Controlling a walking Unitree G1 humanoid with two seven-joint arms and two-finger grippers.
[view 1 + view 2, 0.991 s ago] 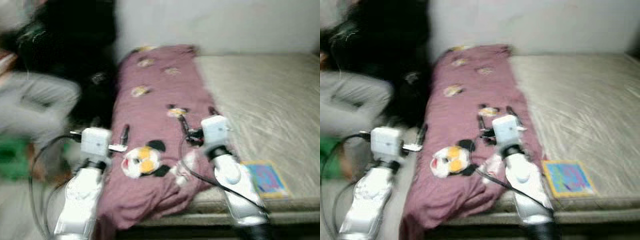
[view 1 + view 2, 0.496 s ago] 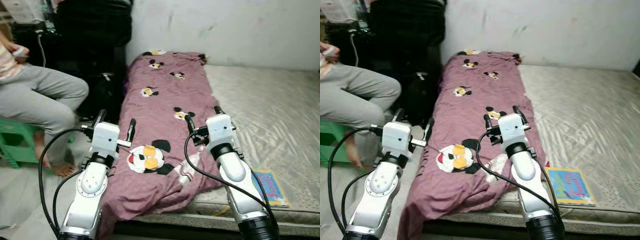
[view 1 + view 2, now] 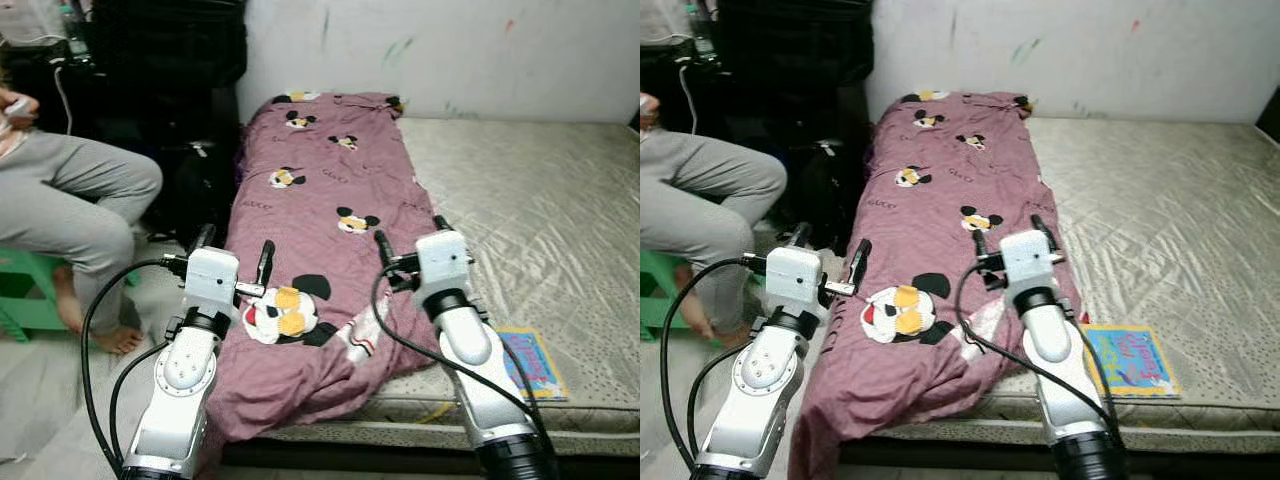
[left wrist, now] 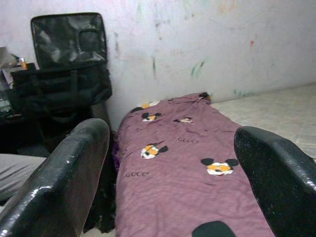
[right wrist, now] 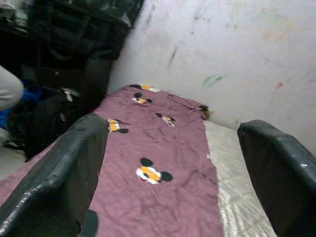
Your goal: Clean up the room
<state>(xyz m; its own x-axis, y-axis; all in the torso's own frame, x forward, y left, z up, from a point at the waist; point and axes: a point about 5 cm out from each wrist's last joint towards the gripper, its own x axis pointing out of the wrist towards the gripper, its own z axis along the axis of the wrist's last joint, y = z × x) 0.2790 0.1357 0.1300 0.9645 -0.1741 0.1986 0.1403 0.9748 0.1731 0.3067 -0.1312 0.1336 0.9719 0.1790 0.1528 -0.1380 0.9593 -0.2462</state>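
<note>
A maroon blanket point(image 3: 320, 200) printed with cartoon mice lies rumpled along the left side of a bare grey mattress point(image 3: 540, 200), its near end hanging over the front edge. A colourful book point(image 3: 532, 360) rests on the mattress's front right edge. My left gripper point(image 3: 235, 248) is open and empty, held above the blanket's near left edge. Over the blanket's near right part, my right gripper point(image 3: 410, 234) also stands open with nothing in it. Both wrist views look along the blanket point(image 4: 182, 148) toward the wall between wide-apart fingers point(image 5: 59, 182).
A person point(image 3: 70, 200) in grey trousers sits on a green stool point(image 3: 25, 300) at the left, bare feet on the floor. Black bags point(image 3: 170, 60) are stacked against the wall beside the bed, with another black bag point(image 3: 200, 190) on the floor.
The camera has swung and steadied, so the blur is gone and the bed sits a little differently in view. Both arms hold the same pose with open fingers.
</note>
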